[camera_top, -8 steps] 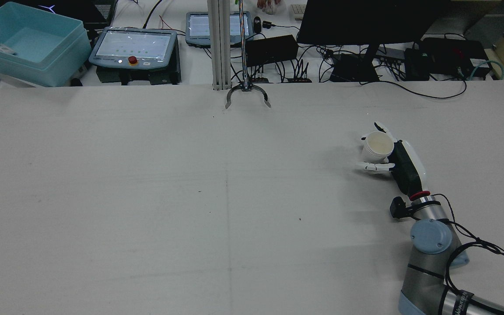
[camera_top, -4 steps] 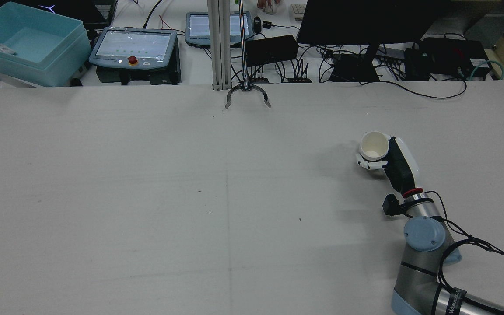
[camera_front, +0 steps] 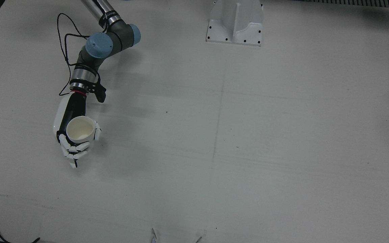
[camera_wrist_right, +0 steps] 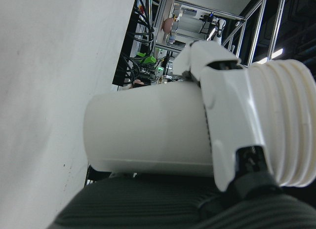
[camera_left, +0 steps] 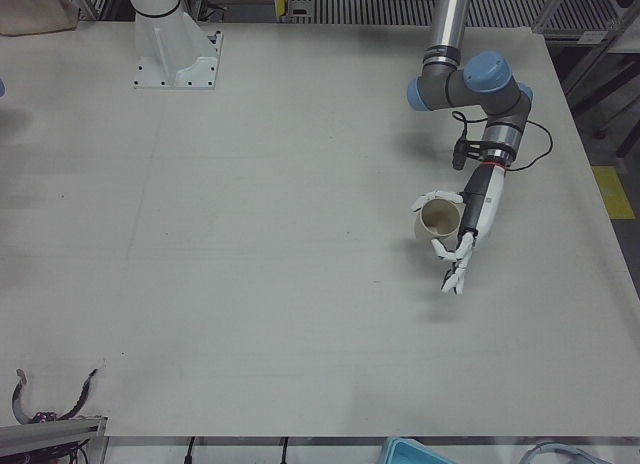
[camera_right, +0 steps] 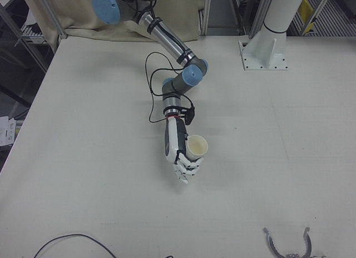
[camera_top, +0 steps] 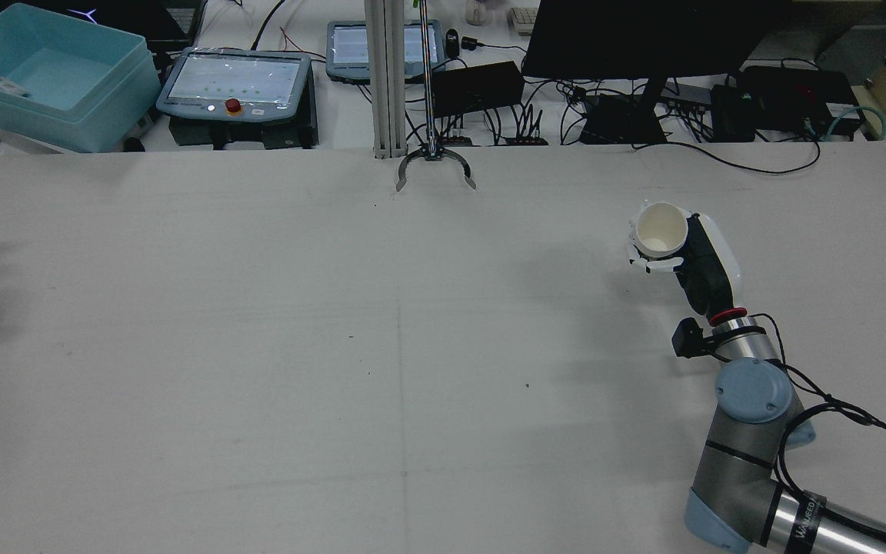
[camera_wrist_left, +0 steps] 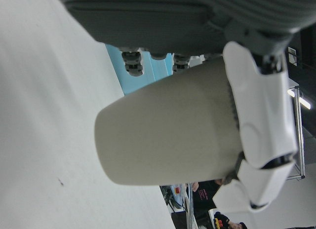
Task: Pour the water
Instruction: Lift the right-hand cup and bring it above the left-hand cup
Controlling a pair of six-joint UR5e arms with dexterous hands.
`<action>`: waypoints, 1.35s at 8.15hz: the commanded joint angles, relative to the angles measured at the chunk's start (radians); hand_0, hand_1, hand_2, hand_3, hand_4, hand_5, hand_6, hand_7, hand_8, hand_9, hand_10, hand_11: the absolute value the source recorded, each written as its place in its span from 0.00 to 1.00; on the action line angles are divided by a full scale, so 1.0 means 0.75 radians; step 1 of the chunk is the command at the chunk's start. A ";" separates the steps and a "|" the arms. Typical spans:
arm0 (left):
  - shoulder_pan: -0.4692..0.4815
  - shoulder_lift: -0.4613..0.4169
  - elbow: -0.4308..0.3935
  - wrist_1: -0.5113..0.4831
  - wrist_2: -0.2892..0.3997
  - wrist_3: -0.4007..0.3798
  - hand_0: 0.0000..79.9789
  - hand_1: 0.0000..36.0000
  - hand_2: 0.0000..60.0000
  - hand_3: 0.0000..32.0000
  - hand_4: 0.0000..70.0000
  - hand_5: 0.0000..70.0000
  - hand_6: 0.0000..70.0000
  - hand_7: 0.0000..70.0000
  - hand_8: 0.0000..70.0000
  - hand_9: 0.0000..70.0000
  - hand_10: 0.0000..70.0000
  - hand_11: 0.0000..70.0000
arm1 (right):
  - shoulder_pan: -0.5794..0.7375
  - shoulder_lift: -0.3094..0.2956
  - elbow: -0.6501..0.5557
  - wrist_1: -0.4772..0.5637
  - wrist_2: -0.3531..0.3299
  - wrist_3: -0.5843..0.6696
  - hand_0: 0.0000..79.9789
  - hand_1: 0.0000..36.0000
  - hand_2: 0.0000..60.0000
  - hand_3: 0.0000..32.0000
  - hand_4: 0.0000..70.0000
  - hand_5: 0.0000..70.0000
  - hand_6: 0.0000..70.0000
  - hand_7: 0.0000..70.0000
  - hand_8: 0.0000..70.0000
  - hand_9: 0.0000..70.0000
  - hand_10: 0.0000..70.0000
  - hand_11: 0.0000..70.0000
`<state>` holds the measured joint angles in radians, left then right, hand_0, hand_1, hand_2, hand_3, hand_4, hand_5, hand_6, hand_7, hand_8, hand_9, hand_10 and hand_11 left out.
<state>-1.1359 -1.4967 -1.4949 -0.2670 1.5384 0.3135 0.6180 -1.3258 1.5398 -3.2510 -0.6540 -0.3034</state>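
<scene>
My right hand (camera_front: pixel 74 143) is shut on a white paper cup (camera_front: pixel 79 130), held upright just above the table, mouth up and looking empty. The same white cup (camera_top: pixel 658 229) shows in the rear view at the right, with the right hand (camera_top: pixel 693 258) to the right of it. The right-front view shows this cup (camera_right: pixel 196 147) too, and the right hand view fills with its wall (camera_wrist_right: pixel 143 128). My left hand (camera_left: pixel 462 242) appears only in the left-front view, shut on a beige cup (camera_left: pixel 438 219) held upright. In the left hand view, white fingers (camera_wrist_left: pixel 259 120) wrap that cup (camera_wrist_left: pixel 168 135).
A white arm pedestal (camera_front: pixel 235 23) stands at the table's back middle. Beyond the far edge are a blue bin (camera_top: pixel 51 73), teach pendants (camera_top: pixel 235 81), a monitor (camera_top: pixel 643 35) and cables. A metal claw (camera_top: pixel 434 165) hangs from a post at that edge.
The right hand's fingers, closed around the white cup a second ago, are still closed on it. Hand and cup have risen and moved toward the far edge. A shadow has appeared at the rear view's left.
</scene>
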 commanded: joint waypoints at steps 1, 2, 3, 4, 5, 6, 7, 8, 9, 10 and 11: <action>0.261 -0.261 -0.156 0.275 -0.010 0.007 0.64 1.00 1.00 0.00 0.26 1.00 0.00 0.23 0.00 0.03 0.07 0.15 | 0.033 -0.001 0.049 -0.008 -0.005 -0.017 1.00 1.00 1.00 0.00 0.36 0.91 0.44 0.75 0.51 0.72 0.14 0.26; 0.350 -0.370 -0.185 0.353 -0.028 0.042 0.64 1.00 1.00 0.00 0.25 1.00 0.00 0.23 0.00 0.03 0.07 0.15 | 0.045 -0.001 0.070 -0.008 -0.007 -0.017 1.00 1.00 1.00 0.00 0.36 0.91 0.44 0.75 0.50 0.72 0.14 0.26; 0.450 -0.490 -0.185 0.401 -0.047 0.075 0.62 1.00 1.00 0.00 0.25 1.00 0.00 0.23 0.00 0.03 0.07 0.15 | 0.068 -0.004 0.125 -0.046 -0.009 -0.027 1.00 1.00 1.00 0.00 0.36 0.92 0.44 0.75 0.50 0.71 0.14 0.26; 0.570 -0.621 -0.179 0.490 -0.049 0.105 0.62 1.00 1.00 0.00 0.25 1.00 0.00 0.23 0.00 0.02 0.07 0.15 | 0.074 -0.004 0.186 -0.101 -0.009 -0.029 1.00 1.00 1.00 0.00 0.35 0.91 0.44 0.74 0.50 0.71 0.14 0.26; 0.659 -0.736 -0.179 0.546 -0.049 0.179 0.62 1.00 1.00 0.00 0.25 1.00 0.00 0.23 0.00 0.03 0.07 0.14 | 0.076 -0.001 0.217 -0.116 -0.009 -0.041 1.00 1.00 1.00 0.00 0.34 0.91 0.43 0.73 0.49 0.71 0.14 0.26; 0.771 -0.844 -0.167 0.603 -0.051 0.220 0.62 1.00 1.00 0.00 0.24 1.00 0.00 0.23 0.00 0.02 0.07 0.14 | 0.086 -0.001 0.260 -0.122 -0.050 -0.090 1.00 1.00 1.00 0.00 0.34 0.91 0.43 0.72 0.49 0.71 0.14 0.26; 0.821 -0.882 -0.163 0.628 -0.063 0.224 0.62 1.00 1.00 0.00 0.24 1.00 0.00 0.23 0.00 0.03 0.07 0.14 | 0.114 0.005 0.345 -0.159 -0.137 -0.212 1.00 1.00 0.98 0.00 0.32 0.90 0.43 0.71 0.49 0.70 0.14 0.26; 0.823 -0.884 -0.169 0.638 -0.083 0.222 0.62 1.00 1.00 0.00 0.24 1.00 0.00 0.23 0.00 0.03 0.07 0.14 | 0.121 0.007 0.508 -0.234 -0.181 -0.395 1.00 1.00 0.98 0.00 0.32 0.89 0.42 0.70 0.49 0.70 0.15 0.27; 0.823 -0.884 -0.171 0.642 -0.084 0.222 0.63 1.00 1.00 0.00 0.24 1.00 0.00 0.23 0.00 0.03 0.07 0.14 | 0.121 0.011 0.670 -0.287 -0.187 -0.604 1.00 1.00 1.00 0.00 0.32 0.90 0.43 0.68 0.49 0.69 0.15 0.28; 0.823 -0.886 -0.173 0.644 -0.086 0.222 0.63 1.00 1.00 0.00 0.24 1.00 0.00 0.23 0.00 0.03 0.06 0.14 | 0.121 0.039 0.752 -0.296 -0.242 -0.768 1.00 1.00 1.00 0.00 0.31 0.93 0.44 0.66 0.47 0.67 0.15 0.27; 0.821 -0.886 -0.177 0.644 -0.086 0.222 0.63 1.00 1.00 0.00 0.24 1.00 0.00 0.23 0.00 0.03 0.07 0.14 | 0.131 0.094 0.759 -0.334 -0.314 -0.875 1.00 1.00 1.00 0.00 0.30 0.93 0.43 0.64 0.46 0.65 0.14 0.27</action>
<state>-0.5223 -2.1568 -1.6228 0.2114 1.4776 0.4793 0.7070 -1.3118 2.0069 -3.4477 -0.7996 -0.7282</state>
